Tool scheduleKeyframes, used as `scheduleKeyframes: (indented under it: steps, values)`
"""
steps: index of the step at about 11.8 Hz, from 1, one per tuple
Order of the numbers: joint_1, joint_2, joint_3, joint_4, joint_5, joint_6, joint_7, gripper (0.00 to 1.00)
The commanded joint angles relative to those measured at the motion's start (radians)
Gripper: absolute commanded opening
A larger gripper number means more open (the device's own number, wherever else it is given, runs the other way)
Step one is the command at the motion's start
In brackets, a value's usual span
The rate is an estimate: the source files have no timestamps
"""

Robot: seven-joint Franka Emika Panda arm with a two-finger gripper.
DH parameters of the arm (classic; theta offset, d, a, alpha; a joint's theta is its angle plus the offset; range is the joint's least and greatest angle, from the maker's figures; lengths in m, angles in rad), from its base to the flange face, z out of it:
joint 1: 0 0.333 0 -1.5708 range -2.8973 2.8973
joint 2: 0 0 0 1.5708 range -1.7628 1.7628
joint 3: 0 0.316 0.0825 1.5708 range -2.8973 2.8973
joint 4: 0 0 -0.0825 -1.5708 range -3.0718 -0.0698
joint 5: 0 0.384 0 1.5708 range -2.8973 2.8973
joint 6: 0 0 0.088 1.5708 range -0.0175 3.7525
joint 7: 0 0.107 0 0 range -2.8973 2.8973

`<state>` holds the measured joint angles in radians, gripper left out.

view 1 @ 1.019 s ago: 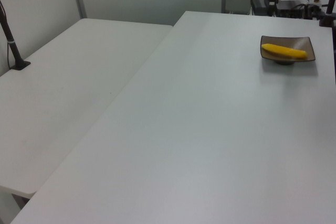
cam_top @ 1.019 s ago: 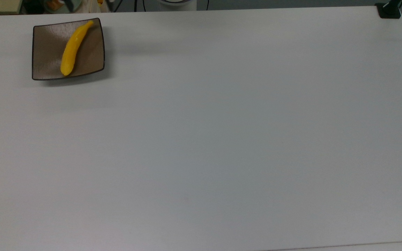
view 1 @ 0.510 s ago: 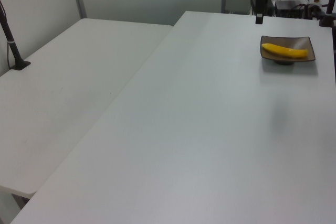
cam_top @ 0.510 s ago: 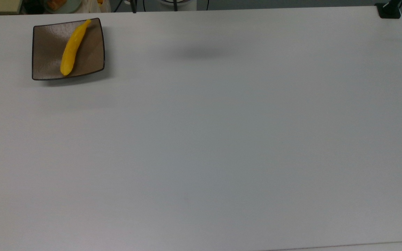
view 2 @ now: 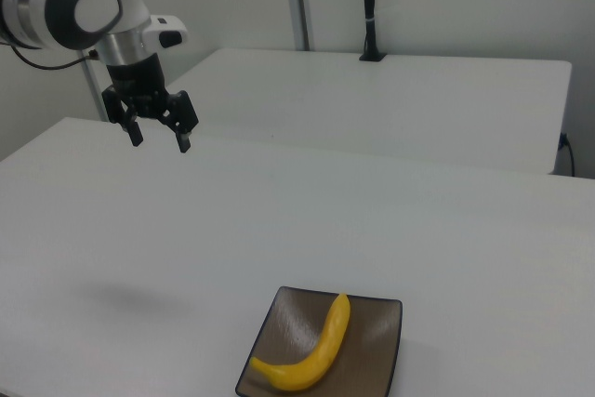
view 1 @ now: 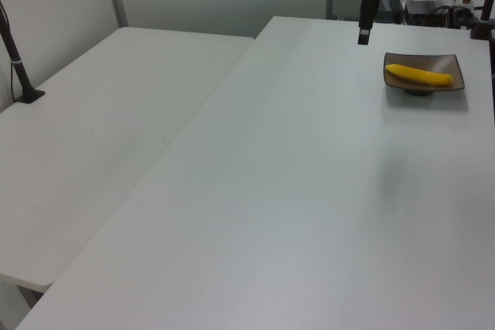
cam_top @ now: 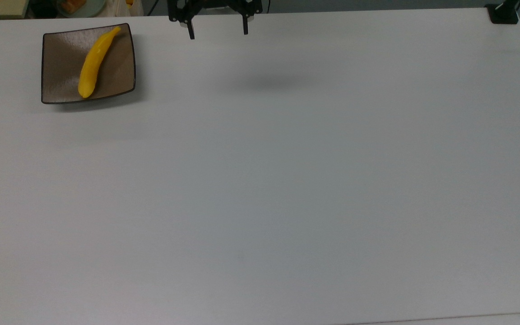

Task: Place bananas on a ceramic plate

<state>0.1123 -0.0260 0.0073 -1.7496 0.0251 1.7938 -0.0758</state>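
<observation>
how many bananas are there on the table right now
1. The banana lies on the square brown plate, near the top view's upper left corner of the table. Nothing could hide a second.

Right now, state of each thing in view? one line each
banana: lying on the plate, diagonal across it in the top view, not held.
ceramic plate: flat on the table, near a corner of it, holding the banana.
gripper: open, fingers spread, empty, raised above the table, apart from the plate.
table: bare white top, faint shadow under the gripper.
</observation>
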Motion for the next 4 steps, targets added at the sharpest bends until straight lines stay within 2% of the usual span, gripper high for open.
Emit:
scheduleKeyframes:
  steps: [1, 4]
  values:
    - [0.017, 0.003, -0.023, -0.005, 0.03, 0.018, -0.001, 1.0]
    - [0.021, 0.008, -0.021, -0.004, 0.03, 0.019, 0.002, 1.0]
